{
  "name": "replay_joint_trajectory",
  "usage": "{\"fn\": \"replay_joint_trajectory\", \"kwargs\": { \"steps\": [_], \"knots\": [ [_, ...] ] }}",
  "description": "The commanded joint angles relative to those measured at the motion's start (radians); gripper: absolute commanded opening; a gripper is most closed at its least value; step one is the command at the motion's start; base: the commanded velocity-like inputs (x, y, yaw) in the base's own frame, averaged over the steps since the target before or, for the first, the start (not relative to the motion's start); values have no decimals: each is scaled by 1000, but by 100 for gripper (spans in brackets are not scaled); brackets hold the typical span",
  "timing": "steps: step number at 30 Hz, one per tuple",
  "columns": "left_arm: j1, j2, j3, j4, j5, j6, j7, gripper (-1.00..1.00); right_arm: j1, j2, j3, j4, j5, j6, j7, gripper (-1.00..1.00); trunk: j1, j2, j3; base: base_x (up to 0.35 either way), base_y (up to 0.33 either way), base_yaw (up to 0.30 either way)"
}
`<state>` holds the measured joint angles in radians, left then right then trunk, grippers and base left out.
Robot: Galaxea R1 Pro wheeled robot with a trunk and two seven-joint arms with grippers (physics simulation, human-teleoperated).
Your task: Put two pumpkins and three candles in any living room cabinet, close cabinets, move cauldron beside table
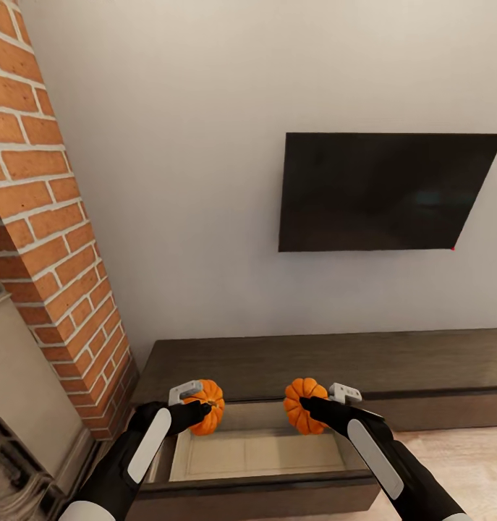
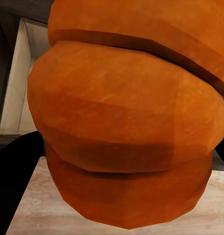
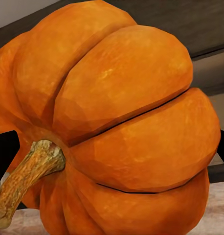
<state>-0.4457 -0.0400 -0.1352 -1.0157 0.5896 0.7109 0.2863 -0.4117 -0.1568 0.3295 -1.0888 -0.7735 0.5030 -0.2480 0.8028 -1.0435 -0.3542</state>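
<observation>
**Claws carrying both pumpkins over the open drawer**

Left claw (image 1: 197, 407) is clamping one pumpkin (image 1: 208, 407), and the right claw (image 1: 317, 407) is clamping the other pumpkin (image 1: 304, 405); both are hanging above the far edge of the open drawer (image 1: 255, 452) at the left end of the cabinet (image 1: 313, 365), under the wall screen (image 1: 385, 189) and beside the brick column (image 1: 53, 239).

To do this step well, each arm is probably needing to come down and a little nearer, so its pumpkin is sitting low over the beige drawer floor before the fingers are parting; dropping from height is risking a roll. Keeping the two apart, left and right, should be leaving room for the candles.

Both forearms are reaching forward from the near corners, converging slightly, claws pointing toward the wall. In the right wrist view the stem (image 3: 24, 183) is lying sideways.
</observation>
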Motion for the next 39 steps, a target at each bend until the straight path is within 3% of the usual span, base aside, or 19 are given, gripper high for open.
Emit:
{"fn": "replay_joint_trajectory", "kwargs": {
  "steps": [1,24,39],
  "knots": [
    [-1,0,-1,-1,10,2,11,-100,-1,-1,3,-2,-12,0,-11,-100,0,-1,-1,0,0,23],
    [-1,0,-1,2,10,2,11,-100,-1,-3,3,-2,-12,0,-11,-100,0,-1,-1,0,0,53],
    [-1,0,-1,2,10,2,12,-100,-1,-3,3,-2,-12,2,1,-100,0,-1,-1,91,-69,52]
  ]
}}
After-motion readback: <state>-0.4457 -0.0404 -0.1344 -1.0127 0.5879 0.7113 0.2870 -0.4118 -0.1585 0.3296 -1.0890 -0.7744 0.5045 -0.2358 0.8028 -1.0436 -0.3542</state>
